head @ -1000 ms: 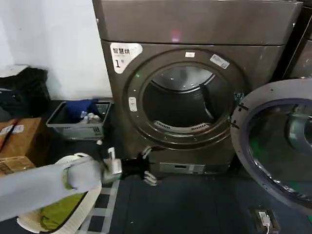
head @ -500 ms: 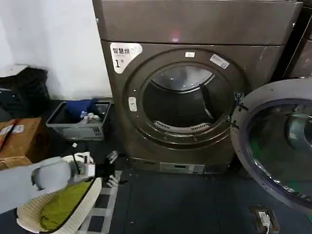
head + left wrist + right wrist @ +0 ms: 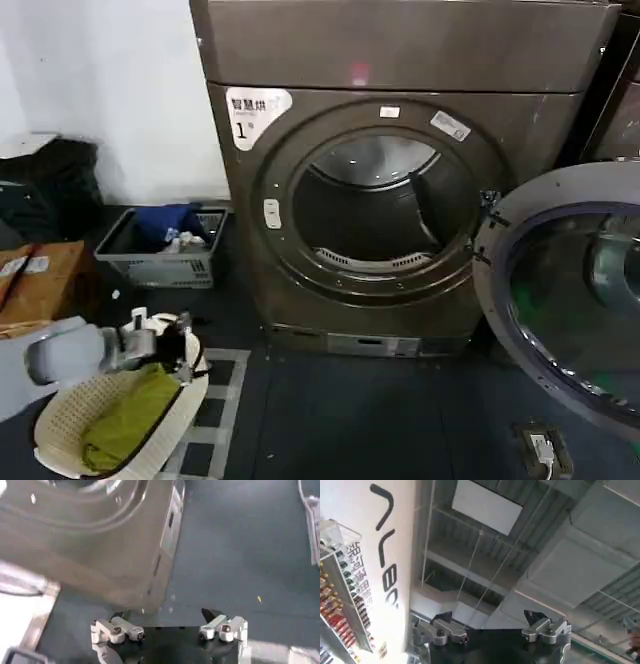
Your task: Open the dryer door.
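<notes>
Dark floor; big brown-grey metallic dryer [image 3: 400,180], chrome-rimmed round dryer door [image 3: 570,290] swung wide, drum exposed. Left gripper [image 3: 160,340] empty, spread, low above white basket [image 3: 60,430]. Right gripper [image 3: 492,630] spread, aimed ceilingward, idle.

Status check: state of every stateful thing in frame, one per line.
dryer door: swung fully open to the right
dryer: drum opening exposed, looks empty
left gripper: open, holding nothing, low over the white basket
right gripper: open, empty, pointing at the ceiling
white basket: holds green cloth
grey crate: holds clothes
</notes>
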Robot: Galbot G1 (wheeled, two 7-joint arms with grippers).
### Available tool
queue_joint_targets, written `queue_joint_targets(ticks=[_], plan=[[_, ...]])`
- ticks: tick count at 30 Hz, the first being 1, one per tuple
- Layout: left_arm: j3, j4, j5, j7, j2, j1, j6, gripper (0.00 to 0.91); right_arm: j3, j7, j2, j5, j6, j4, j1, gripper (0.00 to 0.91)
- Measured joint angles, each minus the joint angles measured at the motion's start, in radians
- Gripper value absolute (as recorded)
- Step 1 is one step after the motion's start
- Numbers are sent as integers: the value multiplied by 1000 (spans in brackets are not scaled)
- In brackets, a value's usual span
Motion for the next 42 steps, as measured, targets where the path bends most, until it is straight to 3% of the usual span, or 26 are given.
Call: queue_joint_targets(ticks=[25,42], plan=[[-93,116,96,41,119,191,-17,907,-13,2,2,-5,6,-2,10,907],[-100,174,129,66,154,221,-13,907,-20,2,10,-8,9,3,19,907]])
